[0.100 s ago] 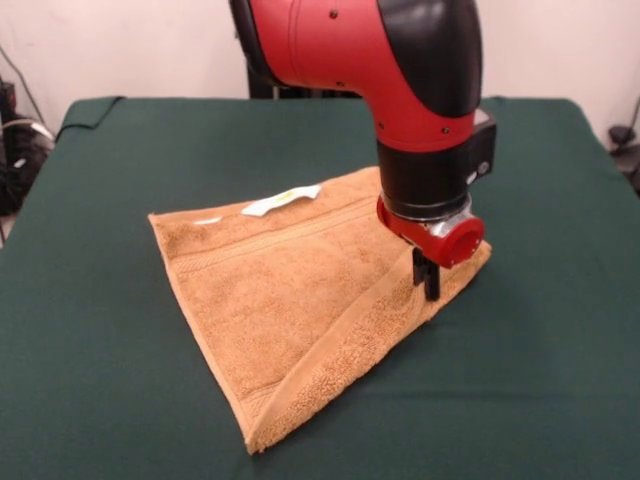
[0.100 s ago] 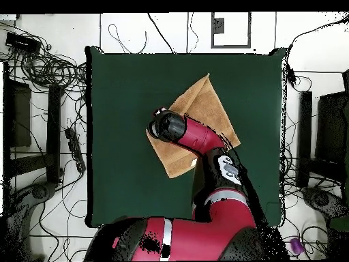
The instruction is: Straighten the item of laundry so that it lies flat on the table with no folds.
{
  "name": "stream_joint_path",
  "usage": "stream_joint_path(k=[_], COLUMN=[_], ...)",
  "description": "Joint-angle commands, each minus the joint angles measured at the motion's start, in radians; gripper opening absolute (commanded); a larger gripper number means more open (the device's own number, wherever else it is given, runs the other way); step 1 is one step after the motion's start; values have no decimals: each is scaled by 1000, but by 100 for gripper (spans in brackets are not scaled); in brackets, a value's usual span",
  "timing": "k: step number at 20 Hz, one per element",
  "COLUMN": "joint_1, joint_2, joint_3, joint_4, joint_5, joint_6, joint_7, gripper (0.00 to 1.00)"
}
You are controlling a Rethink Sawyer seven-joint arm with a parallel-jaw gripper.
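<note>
The towel (image 1: 290, 300) lies near the middle of the green worktop (image 1: 110, 380). It is orange-tan and fuzzy. It is not flat. One side is folded over, so it looks like a triangle with its point toward the near edge. A folded strip runs along its right side, from the near point up to the right corner. A small white label (image 1: 280, 200) sticks out at the far edge of the towel.

The red and black arm (image 1: 400, 70) comes down over the right corner of the towel. The gripper (image 1: 427, 275) is black and its tips touch the towel at that folded corner. The gripper is closed, but I cannot tell if it holds the towel.

From above, the arm covers part of the towel (image 2: 204, 109).
</note>
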Motion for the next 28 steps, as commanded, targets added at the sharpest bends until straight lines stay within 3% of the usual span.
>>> stream_joint_path(k=[1, 13, 23, 28], joint_1=[39, 81, 42, 38], joint_2=[68, -39, -13, -7], joint_3=[91, -8, 41, 46], joint_4=[-38, 36, 44, 42], joint_5=[110, 183, 161, 159], joint_6=[-196, 9, -124, -128], joint_7=[264, 281, 200, 196], gripper=[0, 0, 0, 0])
